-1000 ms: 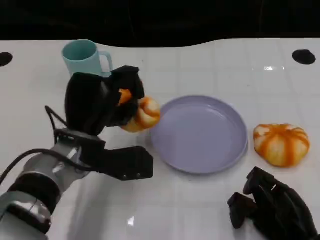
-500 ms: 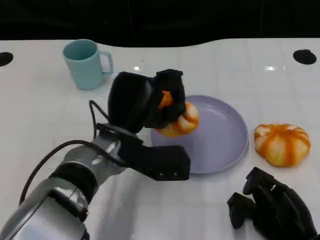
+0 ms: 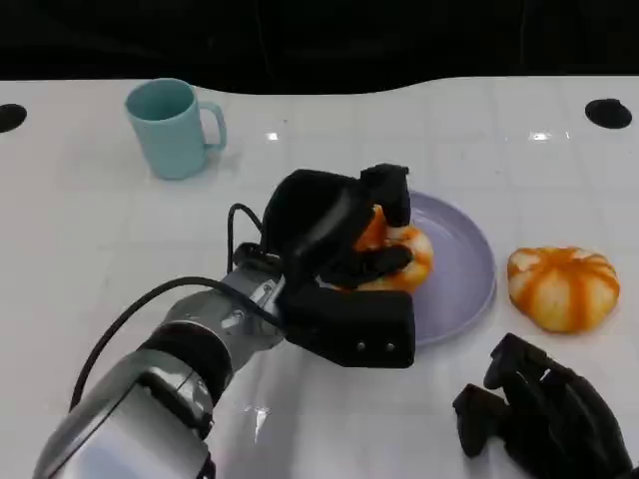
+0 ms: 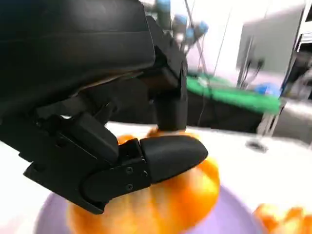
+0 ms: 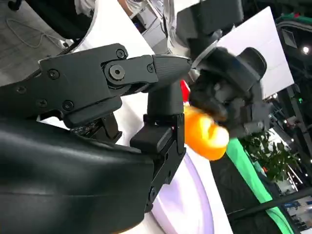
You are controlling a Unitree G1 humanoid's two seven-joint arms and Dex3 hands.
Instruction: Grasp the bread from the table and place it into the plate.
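The left robot hand (image 3: pixel 344 235) grips an orange bread roll (image 3: pixel 404 257) above the lavender plate's (image 3: pixel 461 269) left side. Released near that rim, it could roll out onto the white surface (image 3: pixel 80 239). The right robot hand (image 3: pixel 544 414) rests curled, holding nothing.

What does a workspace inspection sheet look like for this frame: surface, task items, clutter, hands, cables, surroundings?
Surface: white table with faint tile lines and two black round marks near the far corners.
Task items: orange-striped bread held over the lavender plate; second orange-striped bread on the table beside the plate.
Clutter: teal mug, upright, far left.
Hands: left hand grips the bread; right hand rests near the table's front edge, fingers curled, holding nothing.
Cables: black cable looping along the left forearm.
Surroundings: dark beyond the table; the wrist views show a blurred room.
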